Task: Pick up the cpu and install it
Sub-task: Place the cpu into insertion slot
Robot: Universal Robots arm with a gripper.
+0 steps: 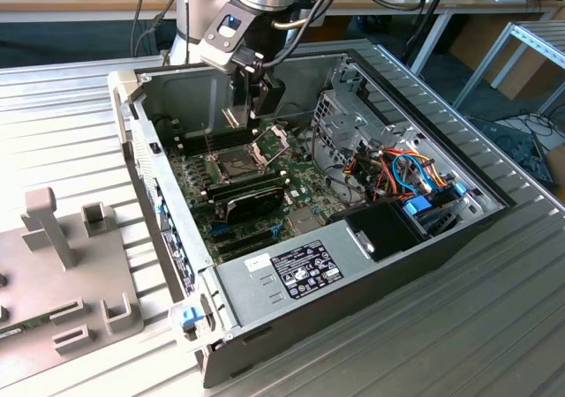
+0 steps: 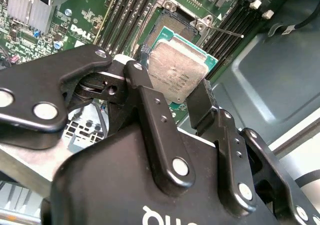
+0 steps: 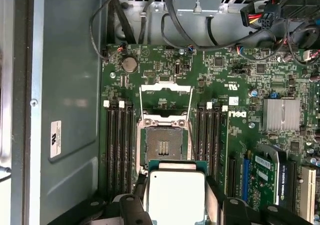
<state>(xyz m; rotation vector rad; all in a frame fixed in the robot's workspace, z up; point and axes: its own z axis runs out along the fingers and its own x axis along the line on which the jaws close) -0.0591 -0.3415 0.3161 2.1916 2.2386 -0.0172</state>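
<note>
Hanging between the black fingers (image 2: 150, 110), which are clamped on two of its opposite edges, the cpu (image 2: 177, 72) faces silver top up, held just above the green motherboard (image 3: 225, 75) and not yet seated. In the first wrist view it lies just beside the bare socket (image 3: 164, 145), whose frame (image 3: 165, 91) stands hinged open. Rows of memory slots (image 3: 117, 145) flank the socket on both sides. In the exterior view the gripper (image 1: 252, 97) reaches down into the open case (image 1: 353, 282), which lies on the ribbed tabletop (image 1: 494, 335).
</note>
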